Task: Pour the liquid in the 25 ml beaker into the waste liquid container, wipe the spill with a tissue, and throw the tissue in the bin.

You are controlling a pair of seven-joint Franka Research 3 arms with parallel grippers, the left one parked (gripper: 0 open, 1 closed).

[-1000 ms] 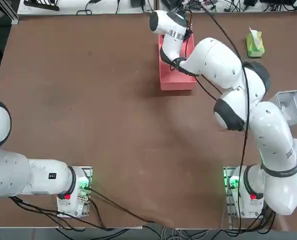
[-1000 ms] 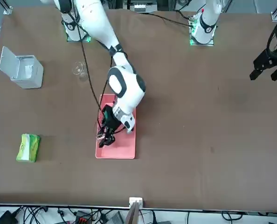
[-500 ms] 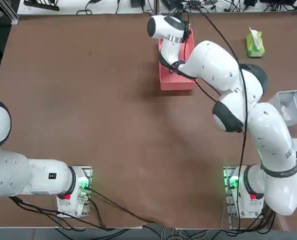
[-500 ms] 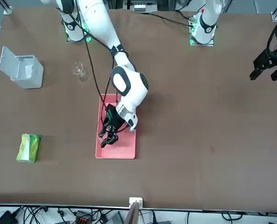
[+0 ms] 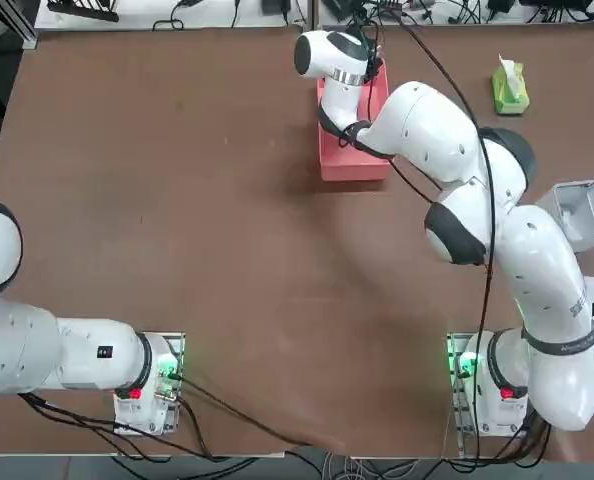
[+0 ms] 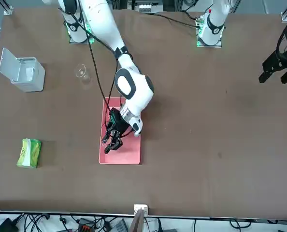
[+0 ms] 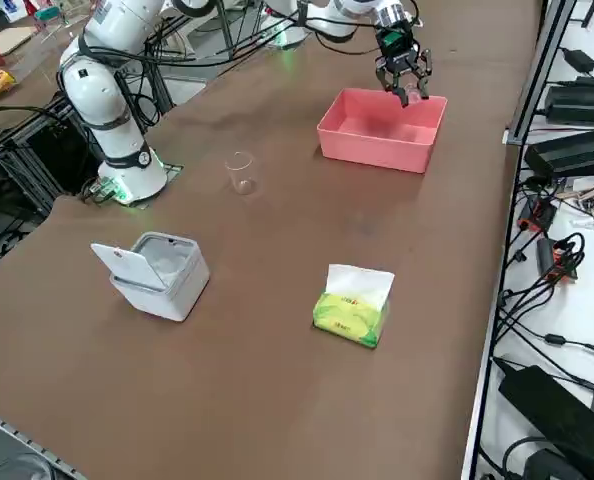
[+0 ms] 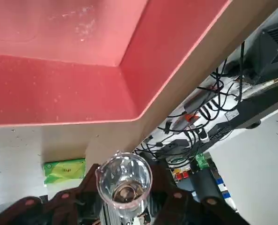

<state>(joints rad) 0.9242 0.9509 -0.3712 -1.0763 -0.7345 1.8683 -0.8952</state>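
My right gripper [image 6: 112,141] hangs over the far half of the waste liquid container [image 6: 126,155], a low pink tub [image 7: 372,140]. It is shut on the 25 ml beaker [image 8: 125,180], a tiny clear glass held between the two black fingers [image 8: 90,187]. In the wrist view the beaker's open mouth faces the camera, above the tub's far corner [image 8: 59,93]. From the right side, the gripper [image 7: 405,85] is just above the tub's back wall. The top view hides the gripper under the wrist. The tissue is in view.
A larger clear glass vessel [image 6: 81,71] stands on the table between the tub and the arm's base. A white bin [image 6: 25,72] with its lid up sits near the table's right edge. A green tissue pack [image 6: 29,152] lies toward the far right corner.
The right arm's forearm and wrist shifted slightly over the tub between one second and half a second ago, then held still. The grip on the beaker is unchanged.
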